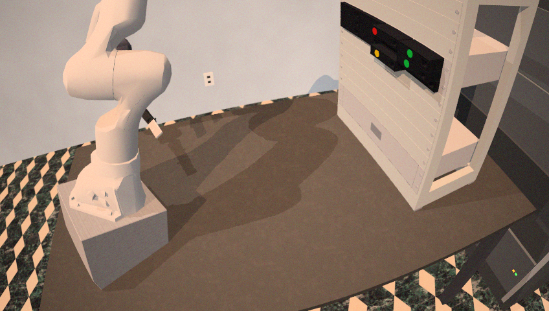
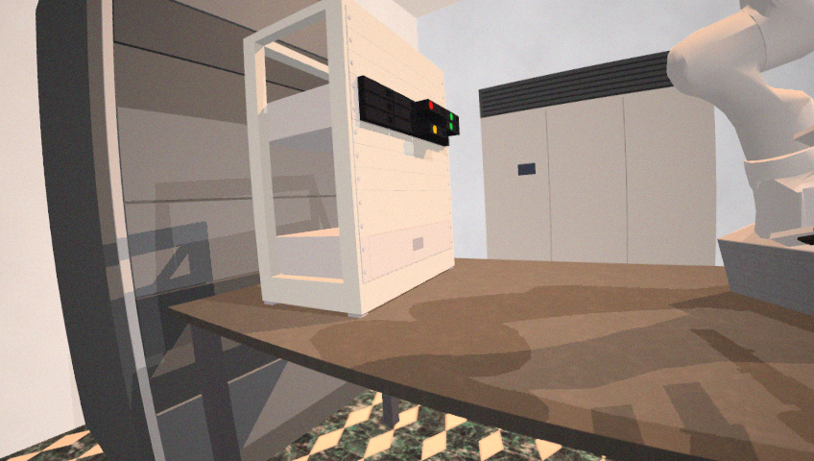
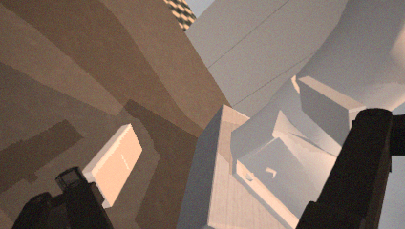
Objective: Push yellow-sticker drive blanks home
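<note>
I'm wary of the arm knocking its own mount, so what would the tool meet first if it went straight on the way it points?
Probably the pale block under the arm's base, near its edge; the tool might instead pass beside it to the brown table top. Depth is unclear.

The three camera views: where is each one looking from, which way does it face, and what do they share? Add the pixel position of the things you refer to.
Top: high to one side of the table [image 1: 346, 246] [image 2: 577, 274] [image 3: 158, 57], looking down across it; arm and block at left, rack [image 1: 408, 192] [image 2: 350, 274] at right.
Exterior: lower, from another side, looking across the tabletop at rack and cabinets; part of the arm at right.
Wrist: on the arm's end, facing its own base; the gripper's [image 3: 215, 157] open fingers show.
Shared by top and exterior: rack, stickers, arm.
</note>
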Controlling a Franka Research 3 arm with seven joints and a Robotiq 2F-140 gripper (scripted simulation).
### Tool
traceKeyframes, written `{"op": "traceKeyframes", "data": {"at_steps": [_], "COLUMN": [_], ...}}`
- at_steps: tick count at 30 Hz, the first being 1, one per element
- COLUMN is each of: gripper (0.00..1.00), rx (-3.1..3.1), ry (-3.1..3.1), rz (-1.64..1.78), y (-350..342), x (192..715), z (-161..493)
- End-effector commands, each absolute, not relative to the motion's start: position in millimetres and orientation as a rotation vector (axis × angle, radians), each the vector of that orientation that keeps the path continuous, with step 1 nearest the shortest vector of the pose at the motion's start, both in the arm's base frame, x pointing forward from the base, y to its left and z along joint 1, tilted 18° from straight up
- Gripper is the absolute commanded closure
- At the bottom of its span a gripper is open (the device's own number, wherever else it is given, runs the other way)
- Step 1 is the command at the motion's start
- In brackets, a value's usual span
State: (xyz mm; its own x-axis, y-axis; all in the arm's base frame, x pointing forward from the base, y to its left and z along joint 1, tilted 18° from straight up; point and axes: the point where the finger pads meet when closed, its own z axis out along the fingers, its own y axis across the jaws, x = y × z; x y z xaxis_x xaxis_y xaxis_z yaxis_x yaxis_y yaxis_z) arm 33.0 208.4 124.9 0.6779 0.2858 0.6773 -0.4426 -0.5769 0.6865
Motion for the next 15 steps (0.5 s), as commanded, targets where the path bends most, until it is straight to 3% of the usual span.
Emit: {"op": "traceKeyframes", "data": {"at_steps": [1,15], "gripper": [0.00,0.00], "rx": [1.953,1.963], "ry": [-0.064,-0.094], "rz": [0.883,0.520], "y": [203.4,182.4], "x": [27.0,8.0], "z": [121.9,118.9]}}
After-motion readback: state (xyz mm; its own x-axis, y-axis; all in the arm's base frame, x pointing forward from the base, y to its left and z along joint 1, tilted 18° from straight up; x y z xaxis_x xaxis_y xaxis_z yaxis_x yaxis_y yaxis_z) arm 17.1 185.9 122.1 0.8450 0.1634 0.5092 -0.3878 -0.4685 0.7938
